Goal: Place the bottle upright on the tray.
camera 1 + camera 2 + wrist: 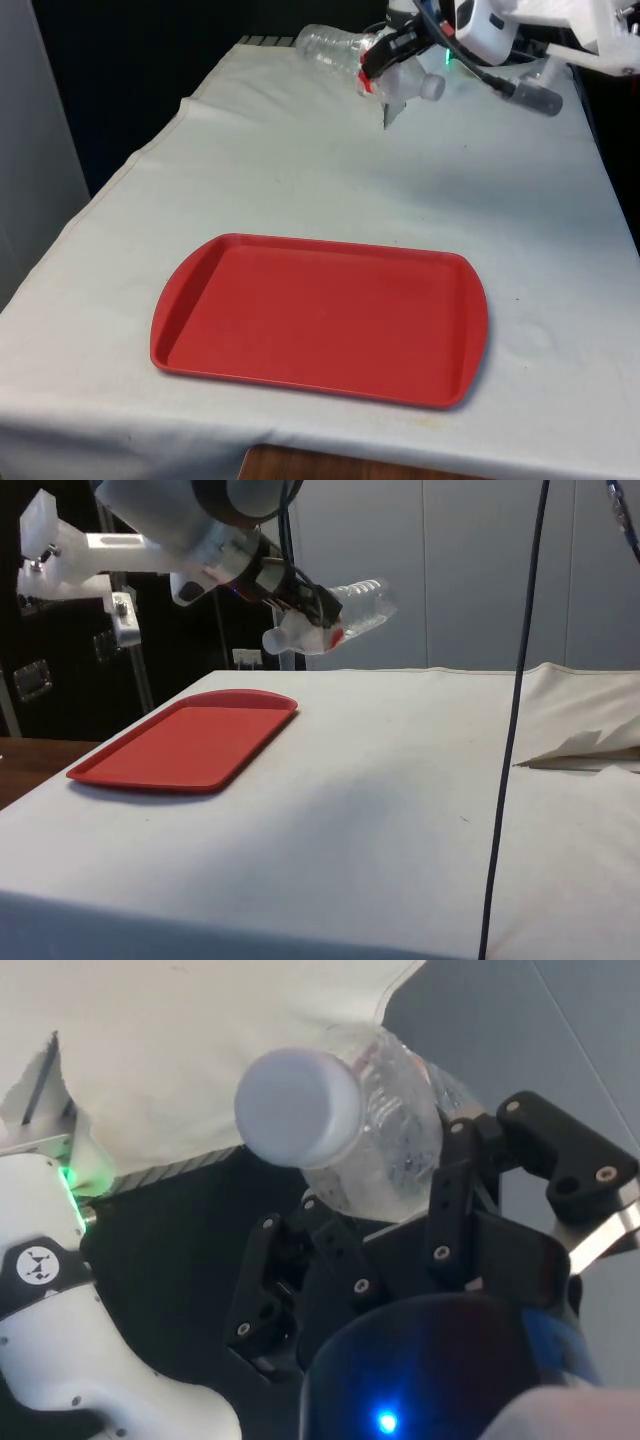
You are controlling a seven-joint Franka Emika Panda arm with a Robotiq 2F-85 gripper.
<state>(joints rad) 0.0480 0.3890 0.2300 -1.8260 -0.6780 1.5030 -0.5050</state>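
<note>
Bottle [340,50] of clear plastic with a white cap [431,86] hung in the air above the far part of the table [330,180], lying nearly on its side rather than upright. In the side view the bottle [350,608] tilted with its cap [274,640] end a little lower, pointing toward the tray's side of the table, and a red band showed near the neck. The black tool [385,55] was clenched on the bottle near its neck; in the wrist view the fingers [452,1200] pressed against the clear body just behind the cap [298,1107], with the bottle [385,1150] passing between them. The white arm [520,30] reached in from the front view's right. The red tray [320,318] lay flat on the white cloth toward the near end of the table, well apart from the bottle, with nothing on it. In the side view the tray [185,742] sat below and to the left of the held bottle, and a dark cable [520,710] hung down across the picture.
</note>
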